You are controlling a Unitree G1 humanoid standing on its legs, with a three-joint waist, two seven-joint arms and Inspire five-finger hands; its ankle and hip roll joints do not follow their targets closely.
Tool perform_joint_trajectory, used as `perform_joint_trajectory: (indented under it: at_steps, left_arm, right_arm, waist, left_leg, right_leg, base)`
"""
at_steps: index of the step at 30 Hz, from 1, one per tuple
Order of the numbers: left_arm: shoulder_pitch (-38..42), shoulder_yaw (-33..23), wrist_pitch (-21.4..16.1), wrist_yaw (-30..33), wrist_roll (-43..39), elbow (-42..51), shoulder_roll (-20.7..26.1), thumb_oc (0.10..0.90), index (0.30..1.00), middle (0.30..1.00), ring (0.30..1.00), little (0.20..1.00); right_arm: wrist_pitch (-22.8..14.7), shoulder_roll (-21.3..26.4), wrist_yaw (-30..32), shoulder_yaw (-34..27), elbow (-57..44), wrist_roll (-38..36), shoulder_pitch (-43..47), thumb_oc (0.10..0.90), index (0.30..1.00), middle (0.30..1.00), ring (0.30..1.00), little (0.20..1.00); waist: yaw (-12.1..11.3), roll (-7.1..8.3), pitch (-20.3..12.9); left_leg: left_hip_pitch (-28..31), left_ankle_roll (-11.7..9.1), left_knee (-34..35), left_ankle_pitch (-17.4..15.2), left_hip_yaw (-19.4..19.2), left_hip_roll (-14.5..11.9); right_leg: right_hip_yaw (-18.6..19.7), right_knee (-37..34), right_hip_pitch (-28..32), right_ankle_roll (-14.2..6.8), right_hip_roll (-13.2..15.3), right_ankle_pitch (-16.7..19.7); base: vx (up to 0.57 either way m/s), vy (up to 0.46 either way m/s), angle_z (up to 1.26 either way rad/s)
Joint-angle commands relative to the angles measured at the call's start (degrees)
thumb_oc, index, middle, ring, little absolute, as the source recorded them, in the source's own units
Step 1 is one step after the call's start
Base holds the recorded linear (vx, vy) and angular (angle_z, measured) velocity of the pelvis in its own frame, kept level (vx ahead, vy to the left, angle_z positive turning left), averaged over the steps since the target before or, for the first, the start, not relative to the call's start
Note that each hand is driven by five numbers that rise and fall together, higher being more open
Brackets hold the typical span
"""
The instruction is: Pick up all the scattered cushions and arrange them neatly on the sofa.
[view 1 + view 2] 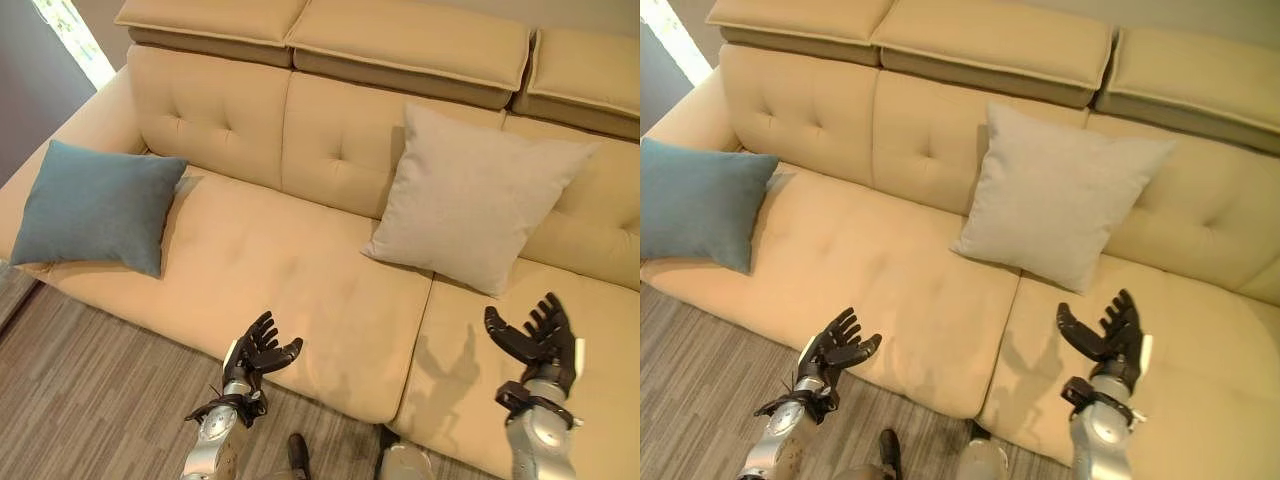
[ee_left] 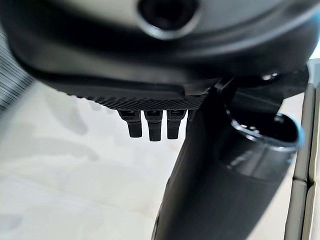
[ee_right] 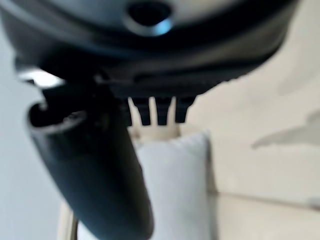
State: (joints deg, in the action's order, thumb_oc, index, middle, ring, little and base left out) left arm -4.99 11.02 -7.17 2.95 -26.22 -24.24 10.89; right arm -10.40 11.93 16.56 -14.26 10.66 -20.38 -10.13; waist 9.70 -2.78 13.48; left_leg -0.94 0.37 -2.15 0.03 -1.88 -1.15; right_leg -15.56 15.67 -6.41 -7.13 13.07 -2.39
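Cushions both on beige sofa. Left hand empty, fingers spread and relaxed, held over sofa's front edge. Right hand empty, palm facing inward, fingers spread wide, above right seat. Cream cushion leans upright against backrest just beyond right hand, apart from it. Blue cushion far out to left of left hand, propped at sofa's left armrest end. Grey wood-look floor below left hand.

A home living room: beige sofa, cushions, wood-look floor
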Motion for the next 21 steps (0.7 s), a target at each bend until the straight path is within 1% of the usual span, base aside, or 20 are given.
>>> perform_joint_trajectory:
  at_steps: [1, 3, 4, 5, 6, 7, 8, 9, 10, 11, 12, 13, 14, 15, 16, 17, 18, 19, 20, 21]
  left_arm:
    - [-2.5, -2.4, -1.8, 0.7, 2.0, 2.4, 4.6, 0.800, 0.900, 0.900, 0.900, 0.900]
    - [-2.8, -2.6, -1.4, 1.3, 2.4, 1.3, 4.7, 0.800, 0.900, 0.900, 0.900, 0.900]
    - [-2.8, -2.6, -1.4, 1.3, 2.4, 1.3, 4.7, 0.800, 0.900, 0.900, 0.900, 0.900]
    - [-2.9, -2.9, -1.0, 2.1, 3.5, -0.1, 4.9, 0.800, 0.900, 0.900, 0.900, 0.900]
    - [-2.7, -2.9, -1.0, 2.8, 5.3, -0.8, 5.0, 0.800, 0.900, 0.900, 0.900, 0.900]
    - [-2.7, -2.9, -1.0, 2.8, 5.3, -0.8, 5.0, 0.800, 0.900, 0.900, 0.900, 0.900]
    - [-2.4, -2.9, -0.8, 3.7, 7.2, -1.5, 5.2, 0.800, 0.900, 0.900, 0.900, 0.900]
    - [-1.1, -3.4, -0.6, 5.1, 8.3, -3.3, 5.0, 0.800, 0.900, 0.900, 0.900, 0.900]
    - [-0.3, -3.5, -0.4, 5.6, 8.9, -3.9, 5.0, 0.800, 0.900, 0.900, 0.900, 0.900]
    - [-0.3, -3.5, -0.4, 5.6, 8.9, -4.0, 5.0, 0.800, 0.900, 0.900, 0.900, 0.900]
    - [-0.1, -3.9, -0.4, 6.3, 8.4, -4.3, 4.7, 0.800, 0.900, 0.900, 0.900, 0.900]
    - [0.3, -4.2, -0.3, 7.0, 7.6, -3.9, 4.3, 0.800, 0.900, 0.900, 0.900, 0.900]
    - [0.7, -4.6, -0.1, 7.4, 6.8, -4.2, 3.8, 0.800, 0.900, 0.900, 0.900, 0.900]
    - [1.4, -4.6, -0.2, 7.5, 6.7, -4.8, 3.6, 0.800, 0.900, 0.900, 0.900, 0.900]
    - [2.1, -4.5, 0.0, 8.2, 6.1, -5.5, 3.0, 0.800, 0.900, 0.900, 0.900, 0.900]
    - [2.9, -4.7, 0.0, 9.0, 5.3, -5.9, 2.6, 0.800, 0.900, 0.900, 0.900, 0.900]
    - [3.2, -4.7, -0.5, 9.6, 3.8, -5.6, 2.0, 0.800, 0.900, 0.900, 0.900, 0.900]
    - [3.0, -4.3, -0.7, 9.5, 3.1, -5.1, 1.6, 0.800, 0.900, 0.900, 0.900, 0.900]
    - [2.8, -3.8, -0.9, 9.7, 2.3, -4.4, 1.0, 0.800, 0.900, 0.900, 0.900, 0.900]
    - [2.8, -3.8, -0.9, 9.7, 2.3, -4.4, 1.0, 0.800, 0.900, 0.900, 0.900, 0.900]
  right_arm:
    - [-4.6, 1.4, 0.9, -3.4, -2.7, 0.4, 4.7, 0.800, 0.900, 0.900, 0.900, 0.900]
    - [-4.5, 1.4, 0.6, -2.9, -2.3, 0.1, 4.8, 0.800, 0.900, 0.900, 0.900, 0.900]
    - [-4.5, 1.4, 0.6, -2.9, -2.3, 0.0, 4.8, 0.800, 0.900, 0.900, 0.900, 0.900]
    - [-4.2, 1.5, 0.1, -1.8, -1.6, -1.2, 5.4, 0.800, 0.900, 0.900, 0.900, 0.900]
    - [-4.3, 1.4, -0.5, -1.2, -1.7, -1.8, 5.2, 0.800, 0.900, 0.900, 0.900, 0.900]
    - [-4.3, 1.4, -0.5, -1.2, -1.7, -1.8, 5.2, 0.800, 0.900, 0.900, 0.900, 0.900]
    - [-4.3, 1.4, -1.1, -1.0, -1.8, -2.3, 5.0, 0.800, 0.900, 0.900, 0.900, 0.900]
    - [-4.5, 1.4, -2.1, -0.3, -2.2, -3.5, 4.4, 0.800, 0.900, 0.900, 0.900, 0.900]
    - [-4.9, 1.5, -2.1, 0.1, -2.3, -3.7, 4.5, 0.800, 0.900, 0.900, 0.900, 0.900]
    - [-4.9, 1.5, -2.1, 0.1, -2.2, -3.7, 4.5, 0.800, 0.900, 0.900, 0.900, 0.900]
    - [-5.1, 1.6, -1.9, 0.6, -2.4, -3.6, 4.6, 0.800, 0.900, 0.900, 0.900, 0.900]
    - [-4.7, 1.8, -2.4, 1.4, -3.4, -3.8, 4.6, 0.800, 0.900, 0.900, 0.900, 0.900]
    - [-4.8, 1.8, -3.4, 2.5, -2.7, -4.7, 4.4, 0.800, 0.900, 0.900, 0.900, 0.900]
    - [-4.7, 1.9, -3.5, 3.2, -2.5, -5.0, 4.6, 0.800, 0.900, 0.900, 0.900, 0.900]
    - [-5.1, 1.7, -3.8, 4.8, -3.3, -5.4, 4.5, 0.800, 0.900, 0.900, 0.900, 0.900]
    - [-4.7, 2.0, -4.6, 5.7, -3.8, -6.2, 4.6, 0.800, 0.900, 0.900, 0.900, 0.900]
    - [-4.6, 2.7, -5.4, 7.2, -3.6, -6.6, 4.8, 0.800, 0.900, 0.900, 0.900, 0.900]
    - [-4.3, 3.2, -5.9, 8.1, -2.8, -6.4, 5.1, 0.800, 0.900, 0.900, 0.900, 0.900]
    - [-4.0, 4.0, -6.1, 8.9, -2.1, -6.1, 5.6, 0.800, 0.900, 0.900, 0.900, 0.900]
    - [-4.0, 4.0, -6.1, 8.9, -2.1, -6.1, 5.7, 0.800, 0.900, 0.900, 0.900, 0.900]
  waist:
    - [-3.1, 2.28, -3.3]
    - [-4.4, 2.57, -4.5]
    - [-4.4, 2.59, -4.6]
    - [-5.8, 3.68, -5.9]
    - [-6.3, 4.37, -6.7]
    - [-6.3, 4.33, -6.8]
    - [-6.5, 4.92, -7.3]
    - [-6.1, 5.51, -7.9]
    - [-6.3, 5.96, -8.2]
    - [-6.2, 6.01, -8.1]
    - [-6.4, 6.26, -8.1]
    - [-6.5, 6.45, -7.8]
    - [-6.7, 6.55, -7.4]
    - [-6.8, 6.30, -7.3]
    - [-6.8, 5.88, -6.9]
    - [-6.8, 5.45, -6.2]
    - [-6.8, 4.69, -5.5]
    - [-7.0, 4.29, -4.9]
    - [-6.9, 4.17, -3.9]
    - [-6.8, 4.16, -3.9]
  left_leg:
    - [4.5, 1.3, 0.2, -10.3, -1.6, 0.7]
    - [2.9, 1.5, 0.6, -8.9, -1.8, 0.7]
    - [2.7, 1.5, 0.6, -8.6, -1.8, 0.7]
    - [0.6, 1.4, 0.0, -7.7, -1.5, 1.0]
    - [-0.6, 1.2, -0.4, -7.1, -1.3, 1.2]
    - [-0.8, 1.2, -0.4, -6.9, -1.4, 1.1]
    - [-2.3, 1.1, -1.1, -6.4, -0.8, 1.4]
    - [-4.6, 0.7, -2.8, -5.4, 0.9, 1.2]
    - [-6.0, 0.6, -3.7, -5.0, 1.5, 1.5]
    - [-6.1, 0.6, -3.9, -5.1, 1.6, 1.5]
    - [-7.9, 0.5, -4.8, -4.4, 2.5, 1.7]
    - [-9.7, 0.3, -5.6, -3.5, 3.1, 1.5]
    - [-11.5, -0.3, -5.7, -1.6, 3.6, 0.9]
    - [-12.8, -0.8, -5.2, -0.2, 3.9, 0.7]
    - [-13.7, -1.6, -3.9, 2.5, 4.9, -0.2]
    - [-14.6, -2.3, -3.2, 4.4, 5.5, -1.2]
    - [-15.1, -2.7, -1.3, 6.1, 6.1, -2.1]
    - [-15.5, -3.0, -0.4, 6.8, 6.4, -2.4]
    - [-16.2, -3.2, -0.2, 6.3, 6.1, -2.4]
    - [-16.2, -3.2, -0.2, 6.3, 6.1, -2.4]
  right_leg:
    - [6.9, -0.2, -3.9, -2.5, -0.7, 3.2]
    - [8.0, 3.1, -1.0, -2.3, -0.6, 1.8]
    - [8.1, 2.9, -1.2, -2.3, -0.5, 2.1]
    - [9.9, 3.6, 2.8, -2.5, -1.1, 1.1]
    - [11.5, 3.0, 4.6, -2.7, -1.8, 0.9]
    - [11.6, 2.8, 4.5, -2.7, -1.9, 1.1]
    - [14.1, 3.4, 5.2, -2.9, -2.8, 1.6]
    - [20.4, 6.4, 5.8, -3.1, -5.7, 2.6]
    - [22.6, 6.0, 7.3, -2.8, -6.7, 2.3]
    - [22.5, 5.9, 7.4, -2.8, -6.6, 2.2]
    - [24.6, 4.4, 8.9, -2.1, -7.5, 0.3]
    - [26.0, 2.8, 9.6, -0.3, -8.5, -3.7]
    - [27.5, 0.1, 10.5, 1.4, -10.4, -7.8]
    - [26.9, -1.9, 10.5, 2.6, -11.1, -10.1]
    - [27.0, -3.4, 10.6, 3.9, -12.7, -11.7]
    - [26.9, -3.7, 9.7, 4.4, -13.7, -12.1]
    - [26.6, -5.1, 9.4, 5.0, -14.7, -11.7]
    - [26.0, -6.2, 9.2, 5.3, -15.2, -11.4]
    - [25.5, -7.0, 8.7, 5.6, -15.3, -10.2]
    - [25.5, -7.0, 8.7, 5.6, -15.3, -10.2]
  base:
    - [-0.37, -0.004, 0.14]
    - [-0.27, -0.034, 0.00]
    - [-0.30, -0.125, -0.02]
    - [-0.30, -0.166, -0.03]
    - [-0.30, -0.166, 0.04]
    - [-0.22, -0.124, 0.11]
    - [-0.33, -0.213, 0.35]
    - [-0.43, -0.306, 0.60]
    - [-0.32, -0.240, 0.65]
    - [-0.24, -0.201, 0.39]
    - [-0.24, -0.166, 0.17]
    - [-0.39, -0.288, 0.17]
    - [-0.35, -0.241, 0.48]
    - [-0.40, -0.296, 0.49]
    - [-0.39, -0.259, 0.29]
    - [-0.47, -0.287, -0.02]
    - [-0.46, -0.240, 0.05]
    - [-0.48, -0.216, 0.23]
    - [-0.30, -0.125, 0.22]
    - [-0.39, -0.138, 0.15]
